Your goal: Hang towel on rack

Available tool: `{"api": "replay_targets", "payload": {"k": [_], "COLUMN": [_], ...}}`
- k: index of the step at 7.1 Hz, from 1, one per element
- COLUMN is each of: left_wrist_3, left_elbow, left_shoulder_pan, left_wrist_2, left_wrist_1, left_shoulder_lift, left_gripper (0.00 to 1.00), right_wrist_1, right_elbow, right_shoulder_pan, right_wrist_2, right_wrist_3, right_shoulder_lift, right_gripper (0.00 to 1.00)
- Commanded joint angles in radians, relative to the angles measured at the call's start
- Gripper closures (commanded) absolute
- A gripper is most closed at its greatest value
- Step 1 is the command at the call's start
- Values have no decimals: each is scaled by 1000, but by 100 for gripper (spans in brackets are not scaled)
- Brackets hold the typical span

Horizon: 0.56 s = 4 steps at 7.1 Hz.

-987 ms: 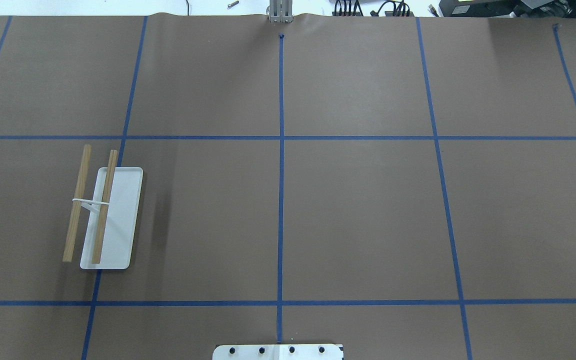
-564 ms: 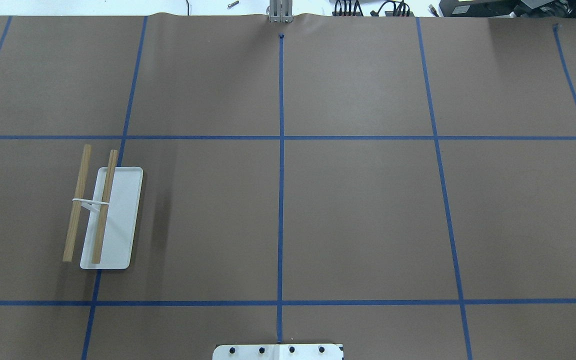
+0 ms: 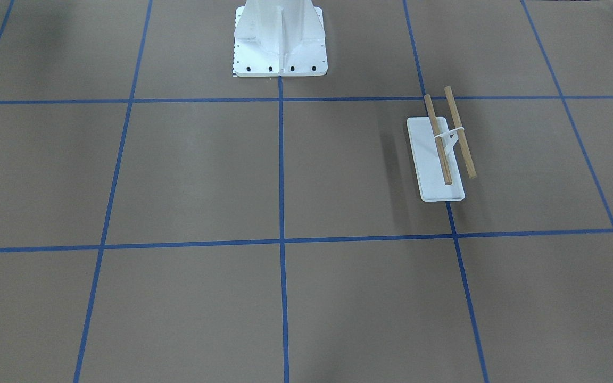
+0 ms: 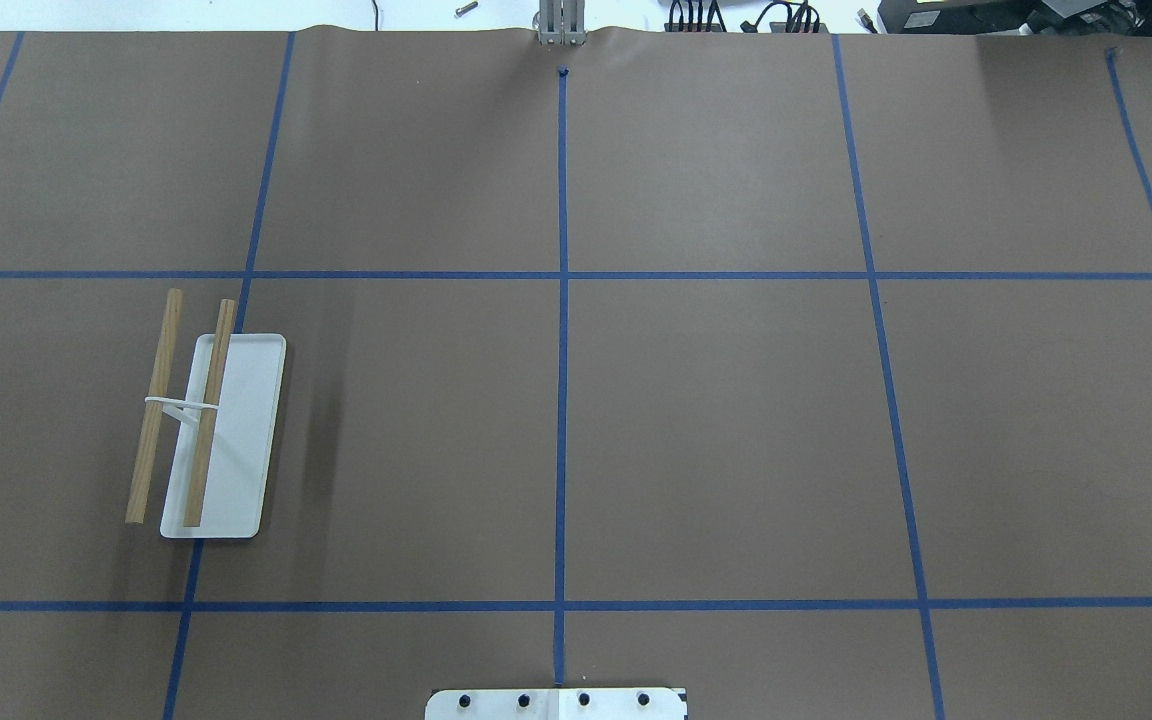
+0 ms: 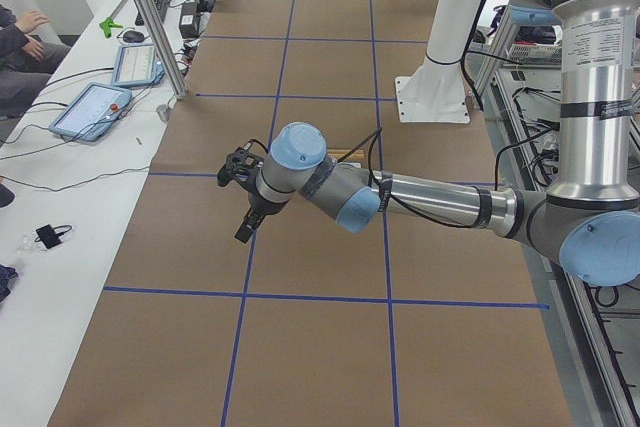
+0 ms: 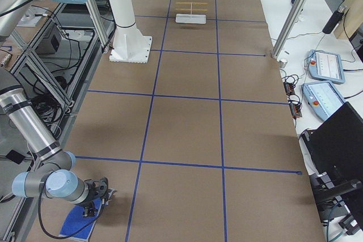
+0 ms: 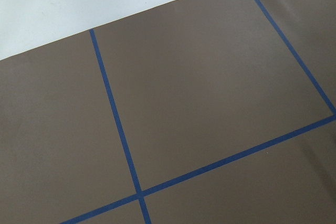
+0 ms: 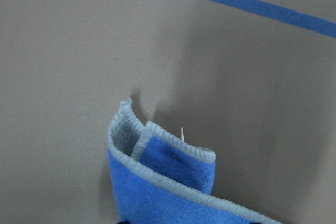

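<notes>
The rack (image 4: 236,470) stands on the table's left half, with a white base, a white bracket and two wooden dowels (image 4: 154,405). It also shows in the front view (image 3: 437,175) and small and far in the right view (image 6: 190,18). The blue towel (image 6: 76,226) lies at the table's right end. Its pale-edged fold (image 8: 168,166) stands up off the paper in the right wrist view. My right gripper (image 6: 92,210) is down at the towel; I cannot tell if it is shut. My left gripper (image 5: 244,230) hangs over bare table; it is open.
The large white bolted pedestal (image 3: 280,40) stands at the robot's side of the table, also in the overhead view (image 4: 556,703). Blue tape lines grid the brown paper. Tablets (image 5: 95,107), an aluminium post (image 5: 150,22) and a seated person (image 5: 25,42) are along the far side.
</notes>
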Motion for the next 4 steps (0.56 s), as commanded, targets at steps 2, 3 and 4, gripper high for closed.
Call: {"api": "replay_targets", "payload": {"k": [2,3,4], "left_wrist_3": [0,0,-2], "left_elbow": [3,4,6], "left_shoulder_pan": [0,0,0], "left_wrist_2": [0,0,0], "left_wrist_1": [1,1,4], "left_shoulder_lift": [0,0,0], "left_gripper": [1,1,1], "right_wrist_1": [0,-8,-35], "right_elbow": [16,16,20], "right_shoulder_pan": [6,9,-3], "right_wrist_2": [15,37,64], "right_wrist_3": [4,8,11], "right_shoulder_lift": [54,97,149], "right_gripper": [100,100,100]}}
